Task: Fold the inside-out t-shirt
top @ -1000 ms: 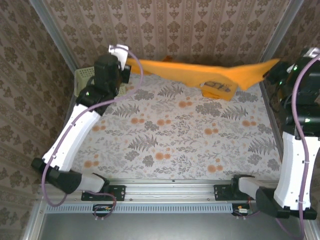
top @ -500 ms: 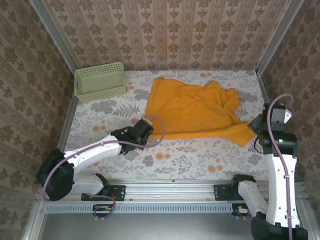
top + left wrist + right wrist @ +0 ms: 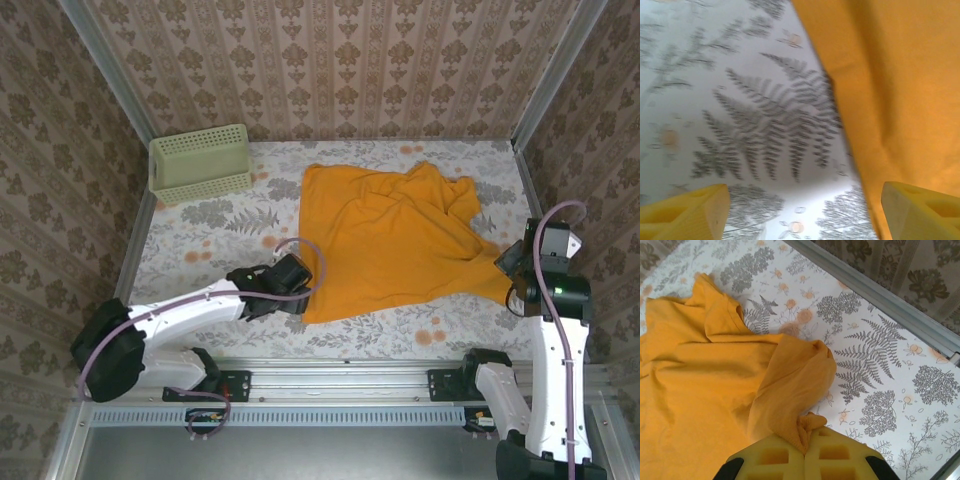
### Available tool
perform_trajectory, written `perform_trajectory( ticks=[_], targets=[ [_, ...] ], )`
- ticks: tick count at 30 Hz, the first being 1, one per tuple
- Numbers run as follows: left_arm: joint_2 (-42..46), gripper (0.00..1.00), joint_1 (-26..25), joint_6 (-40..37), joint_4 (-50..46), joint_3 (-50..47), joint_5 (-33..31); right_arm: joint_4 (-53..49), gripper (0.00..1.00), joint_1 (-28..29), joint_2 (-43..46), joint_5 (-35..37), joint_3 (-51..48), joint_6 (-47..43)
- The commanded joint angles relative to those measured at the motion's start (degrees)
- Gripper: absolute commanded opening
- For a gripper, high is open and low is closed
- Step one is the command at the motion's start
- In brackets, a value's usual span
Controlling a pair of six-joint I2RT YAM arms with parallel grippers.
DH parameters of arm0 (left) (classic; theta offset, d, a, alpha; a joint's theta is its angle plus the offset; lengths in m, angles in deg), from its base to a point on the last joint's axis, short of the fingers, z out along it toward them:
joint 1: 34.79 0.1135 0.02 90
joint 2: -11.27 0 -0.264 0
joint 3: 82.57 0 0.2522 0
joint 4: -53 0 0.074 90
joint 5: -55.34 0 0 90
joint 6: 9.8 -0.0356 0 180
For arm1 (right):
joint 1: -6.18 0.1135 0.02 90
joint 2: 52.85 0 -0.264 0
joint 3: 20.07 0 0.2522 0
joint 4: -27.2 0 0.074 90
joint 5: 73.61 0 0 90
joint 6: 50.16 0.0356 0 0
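Item: inside-out t-shirt (image 3: 400,240), orange, plain face up, spread on the floral table (image 3: 200,250), rumpled toward its far right. Left gripper (image 3: 801,211) wide open and empty beside the near-left hem; right gripper (image 3: 804,452) clamped on a bunched tip of cloth. Step, as I judge it: laying flat. The next move calls for smoothing the wrinkles and regrasping a corner.

The left arm (image 3: 190,305) lies low along the table's (image 3: 200,215) near edge, reaching toward its middle with the left gripper (image 3: 800,212) spread wide, while the right arm (image 3: 560,370) stands upright at the near right corner, the right gripper (image 3: 804,452) pinched tight on a fold of the t-shirt (image 3: 700,390).
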Motion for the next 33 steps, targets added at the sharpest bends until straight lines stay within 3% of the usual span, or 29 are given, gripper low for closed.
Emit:
perform_trajectory(
  ticks=[1,6,11,17,19,23,28,33],
  targets=[
    [-4.47,0.81,-3.72,4.28,1.28,1.57,4.05,0.15,0.0,-0.34,0.99,-1.54,-1.41,0.9],
    [-11.56,0.78,-5.81,5.66,-0.46,3.98,3.01,0.23,0.0,-0.29,1.25,-1.42,-1.83,0.46],
    [-15.86,0.66,-6.64,5.52,1.29,4.39,4.39,0.33,0.0,-0.34,1.34,-0.95,-1.68,0.26],
    [-18.07,0.4,-6.63,4.63,1.82,4.3,4.78,0.33,0.0,-0.32,1.44,-0.62,-1.59,0.44],
    [-17.07,0.26,-6.13,4.37,0.41,4.28,3.02,0.13,0.0,-0.33,1.52,-0.6,-1.25,0.44],
    [-11.07,0.0,-4.74,3.48,-3.77,4.27,-2.38,-0.11,0.0,-0.34,1.55,-1.01,-0.65,0.1],
    [4.34,0.0,-4.86,9.49,-11.54,2.05,-14.21,-4.42,0.0,-0.34,1.86,1.51,2.24,0.22],
    [19.9,0.0,-5.34,13.07,-12.4,-2.65,-17.23,-9.94,0.0,-0.21,5.33,2.49,4.51,2.53]
  ],
)
